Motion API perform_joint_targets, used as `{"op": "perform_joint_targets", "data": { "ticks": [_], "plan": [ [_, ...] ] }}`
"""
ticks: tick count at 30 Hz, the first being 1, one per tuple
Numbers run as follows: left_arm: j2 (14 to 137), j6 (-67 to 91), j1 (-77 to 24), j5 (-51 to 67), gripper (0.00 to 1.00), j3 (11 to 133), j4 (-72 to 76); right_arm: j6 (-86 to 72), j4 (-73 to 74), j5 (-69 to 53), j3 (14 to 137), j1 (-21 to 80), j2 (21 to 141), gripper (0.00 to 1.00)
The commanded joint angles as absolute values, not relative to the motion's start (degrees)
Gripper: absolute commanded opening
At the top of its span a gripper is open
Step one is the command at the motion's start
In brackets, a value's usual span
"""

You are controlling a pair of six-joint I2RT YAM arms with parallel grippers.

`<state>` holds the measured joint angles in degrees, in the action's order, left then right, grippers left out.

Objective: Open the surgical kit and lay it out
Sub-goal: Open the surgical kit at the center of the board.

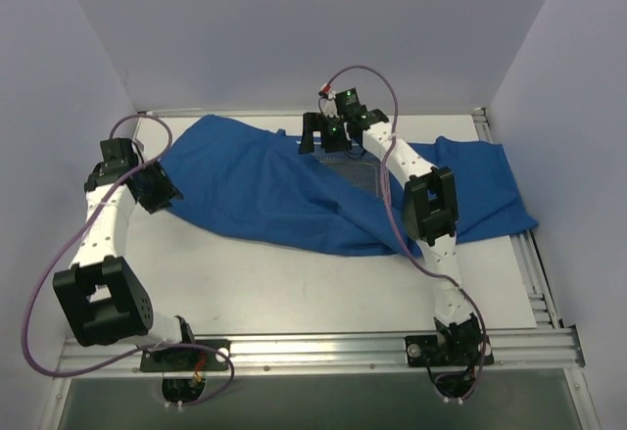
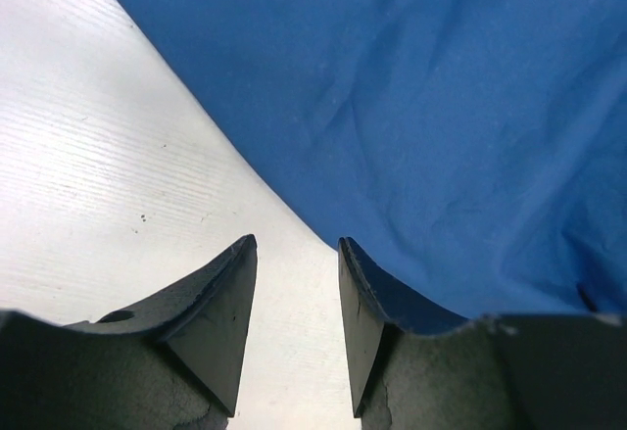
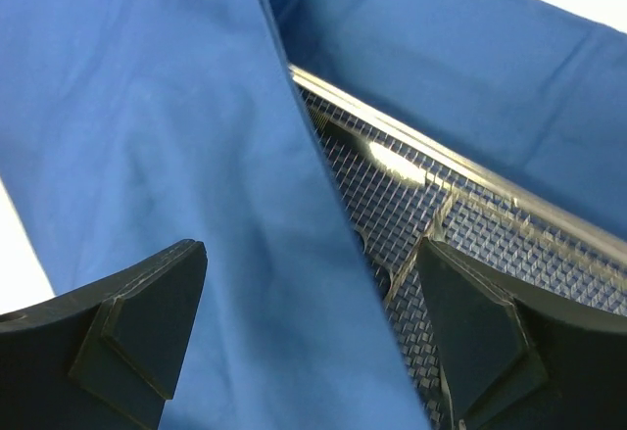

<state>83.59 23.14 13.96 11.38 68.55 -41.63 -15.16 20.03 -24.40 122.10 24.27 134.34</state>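
Observation:
The surgical kit's royal-blue cloth wrap (image 1: 245,190) lies spread and rumpled across the far half of the white table (image 1: 284,288). A corner of the silver wire-mesh tray (image 1: 355,170) shows through a gap in it. My right gripper (image 1: 321,144) hovers over that gap, open wide. In the right wrist view a cloth fold (image 3: 196,126) lies under my right gripper (image 3: 309,254), with the mesh tray (image 3: 470,219) beside it. My left gripper (image 1: 162,190) is at the cloth's left edge. It (image 2: 297,246) is open over bare table, the cloth (image 2: 441,107) just beyond its right finger (image 2: 358,303).
An aluminium rail (image 1: 323,352) carrying both arm bases runs along the near edge. A second rail (image 1: 537,273) borders the right side. Pale walls close in the left, back and right. The right arm's cable (image 1: 392,215) trails over the cloth.

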Motion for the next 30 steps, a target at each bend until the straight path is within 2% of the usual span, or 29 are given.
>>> {"op": "perform_joint_targets", "data": {
  "ticks": [1,8,14,17,18,20,21,23,24,30],
  "plan": [
    [80.3,21.8,13.8,12.0,0.48,67.7,-42.6,-12.7,18.4,-25.1,125.8,25.4,136.8,0.93],
    [79.0,21.1,13.8,11.3,0.48,66.6,-43.2,-13.0,15.2,-26.2,129.1,26.5,140.4,0.86],
    [78.6,20.7,13.8,10.8,0.48,66.5,-43.3,-14.0,14.6,-27.8,130.8,27.2,142.7,0.73],
    [78.7,20.7,13.8,10.6,0.49,66.3,-43.4,-14.3,13.9,-28.4,131.4,27.6,143.0,0.58],
    [78.7,20.7,13.8,10.6,0.49,66.3,-43.3,-14.6,13.8,-28.4,131.6,27.9,143.0,0.48],
    [78.7,20.7,13.8,10.6,0.49,66.2,-43.2,-15.2,13.4,-28.0,132.4,28.1,142.7,0.35],
    [78.7,20.7,13.8,10.5,0.49,66.1,-43.1,-15.9,12.9,-28.1,132.8,28.4,142.6,0.24],
    [78.7,20.7,13.8,10.6,0.49,65.9,-43.0,-16.6,12.7,-27.8,134.6,28.8,142.3,0.13],
    [78.6,20.8,13.8,10.5,0.49,65.7,-42.9,-18.0,12.0,-28.5,135.2,29.0,142.3,0.02],
    [77.5,20.8,13.8,10.5,0.49,65.2,-43.0,-22.0,9.8,-33.1,137.0,30.7,142.3,0.00]
  ]
}}
